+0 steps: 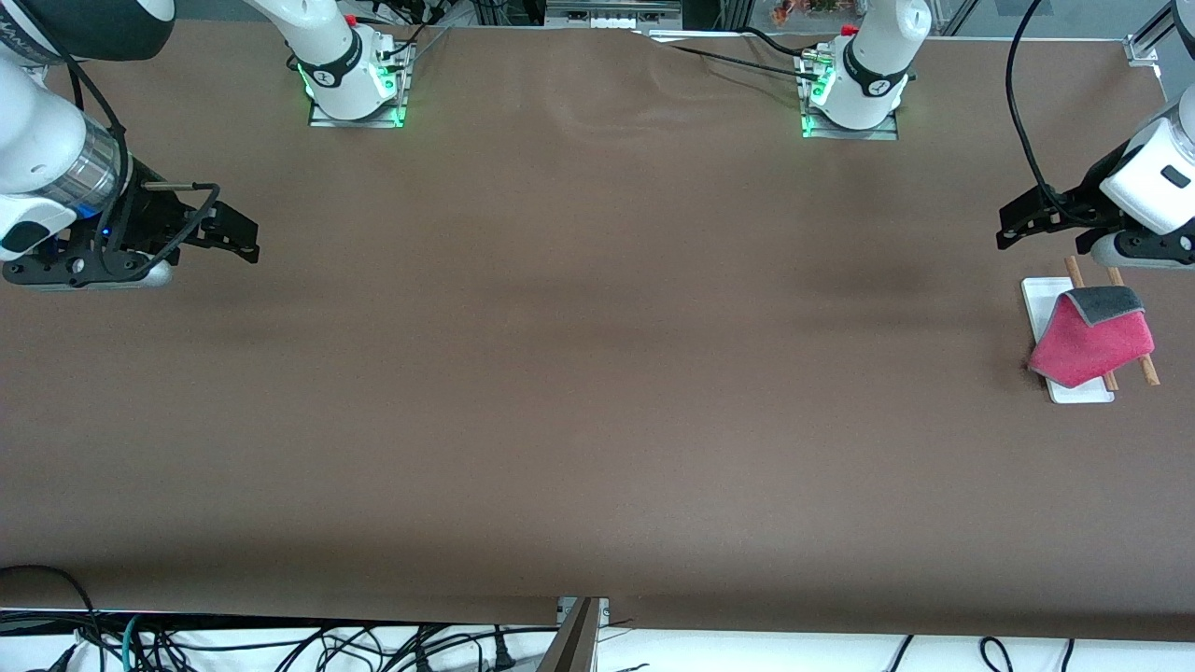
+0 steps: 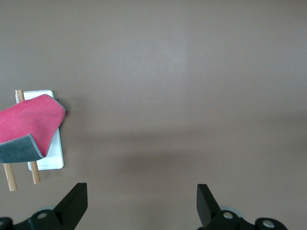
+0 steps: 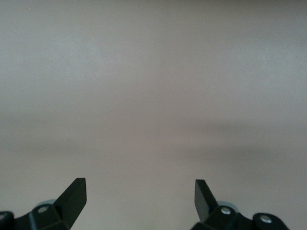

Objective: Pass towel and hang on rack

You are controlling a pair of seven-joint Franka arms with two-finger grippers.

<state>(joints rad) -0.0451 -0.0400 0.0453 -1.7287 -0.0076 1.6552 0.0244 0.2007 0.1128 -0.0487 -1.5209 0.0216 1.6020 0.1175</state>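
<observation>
Both grippers, left gripper [image 1: 1013,224], right gripper [image 1: 245,238], jaws released, towel [image 1: 1094,341] draped on rack [image 1: 1038,297]

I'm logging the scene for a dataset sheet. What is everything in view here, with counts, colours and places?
towel: one, pink-red with a grey reverse corner folded over, draped on the rack at the left arm's end of the table.
rack: one, white flat base with two thin brown wooden rods, on the table under the towel.
table: one, brown cover, spanning the whole view.
cables: several, black with one blue, along the table edge nearest the front camera.
left gripper: one, black, open and holding nothing, in the air beside the rack at the left arm's end.
right gripper: one, black, open and holding nothing, over bare table at the right arm's end.
</observation>
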